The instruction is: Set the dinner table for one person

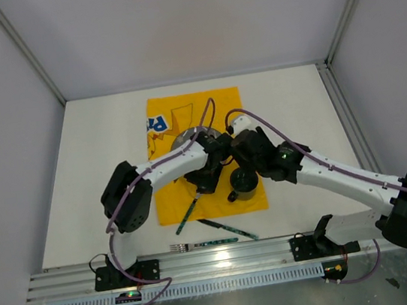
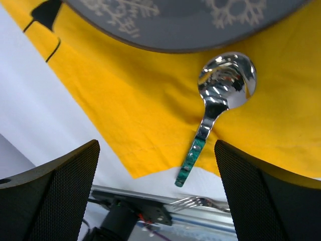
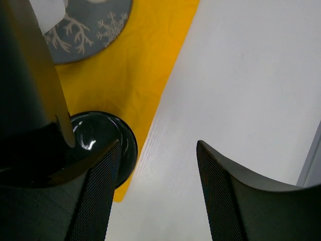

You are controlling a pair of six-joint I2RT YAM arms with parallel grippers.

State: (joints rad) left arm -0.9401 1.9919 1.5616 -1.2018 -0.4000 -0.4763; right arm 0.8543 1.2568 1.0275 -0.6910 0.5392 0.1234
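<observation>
Top view, left to right.

- **Setting:** The matte white desk (image 1: 99, 137) fills mid-frame, with a yellow cartoon cloth (image 1: 164, 112) at its centre.
- **Lower left of the cloth:** The left pincer (image 2: 156, 145) hangs wide and holds nothing.
- **Below it:** A green-handled spoon (image 2: 220, 100) lies free. Its bowl is near the snowflake plate (image 2: 175, 20) without touching, and its handle tip runs past the cloth's edge. It reads as cutlery laid beside the plate.
- **Bottom edge:** A fork (image 1: 179, 247) sits on bare desk, probably next to place.
- **Right of centre:** A black cup (image 1: 243, 183) sits on the cloth's lower right corner.
- **Beside the cup:** The right pincer (image 3: 158, 145) is part-open and empty. One finger is just beside the cup, and the gap shows desk, a strip of cloth and the cup's edge.

In the top view the arms hide both pincers' jaws and much of the plate. The wrist views supply those, but neither shows the whole layout.
</observation>
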